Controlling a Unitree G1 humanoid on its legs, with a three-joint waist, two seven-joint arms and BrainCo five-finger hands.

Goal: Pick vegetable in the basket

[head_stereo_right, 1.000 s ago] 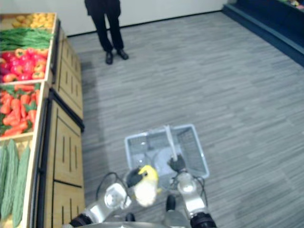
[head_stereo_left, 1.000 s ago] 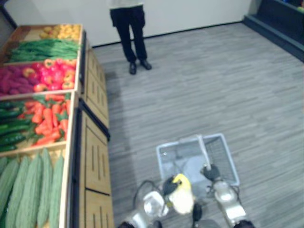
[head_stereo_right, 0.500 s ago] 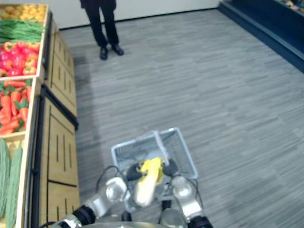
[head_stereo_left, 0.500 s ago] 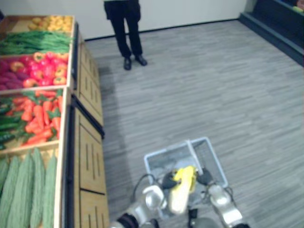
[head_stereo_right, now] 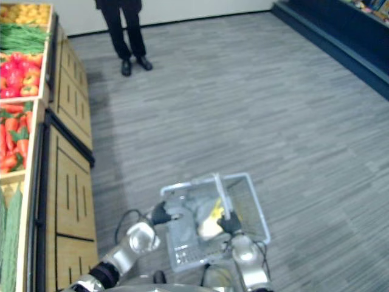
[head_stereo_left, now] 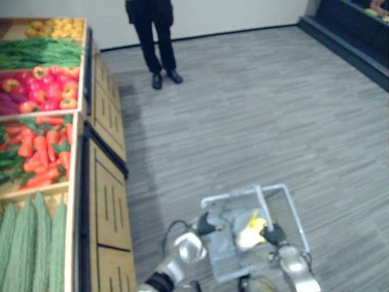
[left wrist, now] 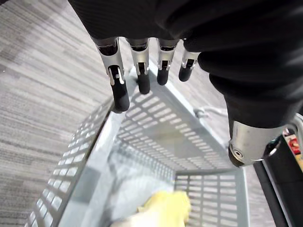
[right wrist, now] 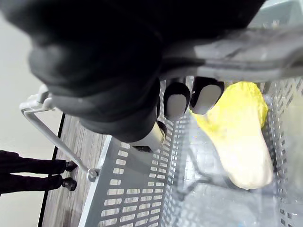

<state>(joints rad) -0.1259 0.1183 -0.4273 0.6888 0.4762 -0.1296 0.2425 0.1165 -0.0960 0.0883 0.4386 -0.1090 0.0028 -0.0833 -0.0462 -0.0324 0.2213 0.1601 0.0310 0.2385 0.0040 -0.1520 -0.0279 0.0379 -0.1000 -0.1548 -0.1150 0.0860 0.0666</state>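
A yellow-white cabbage (head_stereo_left: 250, 232) lies inside the grey plastic basket (head_stereo_left: 240, 194), low in front of me above the floor. My left hand (head_stereo_left: 205, 224) hovers at the basket's left rim, open, its straight fingers (left wrist: 119, 94) holding nothing. The cabbage (left wrist: 161, 213) shows below them on the basket's bottom. My right hand (head_stereo_left: 275, 234) is shut on the basket's handle (right wrist: 227, 52), fingers curled under the bar. In the right wrist view the cabbage (right wrist: 236, 137) rests against the basket's slotted wall (right wrist: 137, 189).
A wooden produce stand (head_stereo_left: 109, 207) runs along my left, with green gourds (head_stereo_left: 30, 243), carrots (head_stereo_left: 42, 152), red peppers (head_stereo_left: 42, 88) and green beans (head_stereo_left: 36, 52). A person (head_stereo_left: 152, 36) stands on the grey carpet ahead. A dark platform (head_stereo_left: 346, 36) borders the far right.
My left hand has opened and let go of the cabbage, which now lies in the basket. The hand has drawn back to the basket's left rim. The camera has shifted.
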